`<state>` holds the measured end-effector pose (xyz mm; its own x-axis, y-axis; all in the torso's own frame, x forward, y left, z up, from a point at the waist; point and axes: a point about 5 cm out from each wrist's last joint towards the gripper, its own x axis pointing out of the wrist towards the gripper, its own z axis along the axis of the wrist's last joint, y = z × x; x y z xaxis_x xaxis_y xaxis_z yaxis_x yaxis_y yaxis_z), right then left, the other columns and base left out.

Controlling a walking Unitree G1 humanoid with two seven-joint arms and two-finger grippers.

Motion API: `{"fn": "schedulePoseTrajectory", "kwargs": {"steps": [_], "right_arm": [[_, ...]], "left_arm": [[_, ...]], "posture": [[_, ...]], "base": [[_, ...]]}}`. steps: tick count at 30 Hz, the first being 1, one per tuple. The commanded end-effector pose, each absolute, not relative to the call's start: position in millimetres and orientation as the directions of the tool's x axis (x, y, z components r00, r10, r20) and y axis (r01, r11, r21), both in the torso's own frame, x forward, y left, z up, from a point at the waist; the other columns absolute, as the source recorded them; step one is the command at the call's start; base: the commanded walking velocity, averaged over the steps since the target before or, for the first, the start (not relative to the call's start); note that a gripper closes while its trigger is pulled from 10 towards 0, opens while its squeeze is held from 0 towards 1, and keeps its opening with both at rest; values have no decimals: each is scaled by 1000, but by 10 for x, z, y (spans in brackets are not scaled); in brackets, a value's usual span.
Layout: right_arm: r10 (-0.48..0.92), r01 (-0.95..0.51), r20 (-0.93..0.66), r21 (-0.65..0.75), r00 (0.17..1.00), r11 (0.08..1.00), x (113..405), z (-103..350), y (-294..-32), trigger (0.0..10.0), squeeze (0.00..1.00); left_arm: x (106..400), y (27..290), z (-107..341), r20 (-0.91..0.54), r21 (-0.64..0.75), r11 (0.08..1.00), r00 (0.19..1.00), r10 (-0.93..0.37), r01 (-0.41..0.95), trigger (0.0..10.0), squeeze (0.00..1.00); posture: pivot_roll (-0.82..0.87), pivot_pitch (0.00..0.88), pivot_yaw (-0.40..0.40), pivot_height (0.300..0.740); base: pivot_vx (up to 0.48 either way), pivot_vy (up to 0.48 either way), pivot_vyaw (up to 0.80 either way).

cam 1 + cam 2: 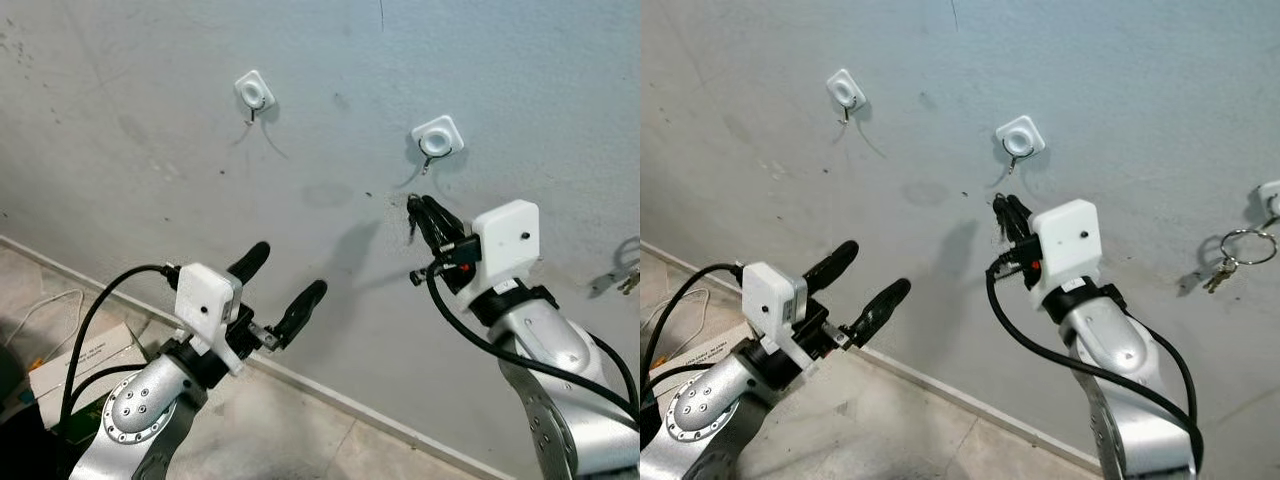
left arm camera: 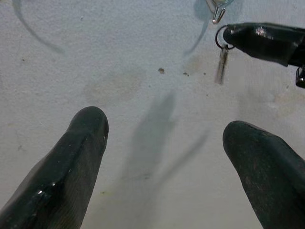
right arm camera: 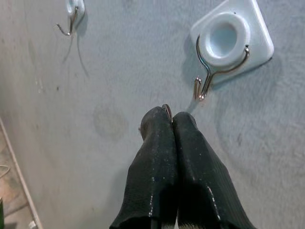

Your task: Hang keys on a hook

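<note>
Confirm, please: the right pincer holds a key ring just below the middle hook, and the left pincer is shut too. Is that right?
Not quite. The left pincer is open, its two fingers wide apart in the left eye view. The rest stands: the right pincer is shut on the key ring just below the middle hook.

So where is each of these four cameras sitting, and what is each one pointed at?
Left eye view: on the head, facing the wall with both arms in frame; left gripper open, low.
Right eye view: the head's other eye, same scene, plus a hanging key ring far right.
Left wrist view: along the left gripper's spread fingers at the wall.
Right wrist view: along the right gripper, pinching a key ring below the hook.
Shared: that hook and ring also show in the left wrist view.
</note>
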<state>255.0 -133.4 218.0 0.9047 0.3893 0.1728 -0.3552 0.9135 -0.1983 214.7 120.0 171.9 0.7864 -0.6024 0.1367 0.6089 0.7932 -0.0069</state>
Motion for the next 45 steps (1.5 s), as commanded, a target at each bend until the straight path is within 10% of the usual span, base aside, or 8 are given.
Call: {"fn": "schedulePoseTrajectory", "kwargs": {"steps": [1,45], "right_arm": [[398,-362,186,-199,898,911,2555,2203,-1320,10000,0],[248,-248,228,-31,942,968,2857,2310,-1504,10000,0]], "left_arm": [[2148,1205,1712,133,4,799,792,-596,601,10000,0],[2227,1092,1834,189,17,783,767,-613,622,10000,0]], "posture": [[-13,44,12,740],[-13,53,25,740]], "base": [[0,0,0],[0,0,0]]}}
